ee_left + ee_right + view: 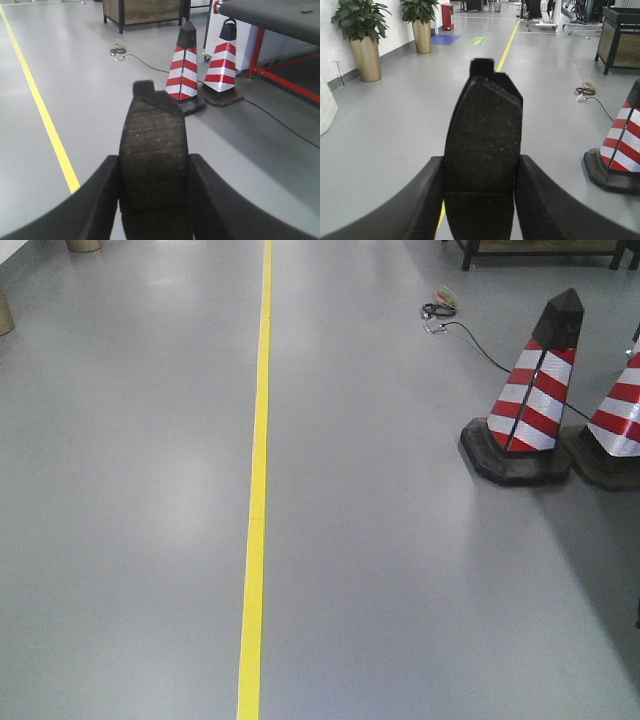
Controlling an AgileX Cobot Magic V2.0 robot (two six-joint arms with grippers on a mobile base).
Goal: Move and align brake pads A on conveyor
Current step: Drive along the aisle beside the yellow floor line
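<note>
A wide stretch of bare grey floor (pixel 130 490) is seen in the front view, split by a yellow line (pixel 257 490) that runs away from the base. To the right of the line, two red-and-white cones (pixel 530 400) are set close together, and a black cable (pixel 480 345) is trailed past them. In the left wrist view, the edge of the conveyor (pixel 280 17) is seen at upper right, well apart from the gripper, with its red frame below; the cones are placed between. No brake pads can be made out on the belt. The left gripper (pixel 152 165) is held level above the floor, its jaws pressed together with nothing between them. The right gripper (pixel 482 160) is likewise pointed out over open floor, jaws closed and empty. Potted plants (pixel 360 35) are lined along the far left wall
</note>
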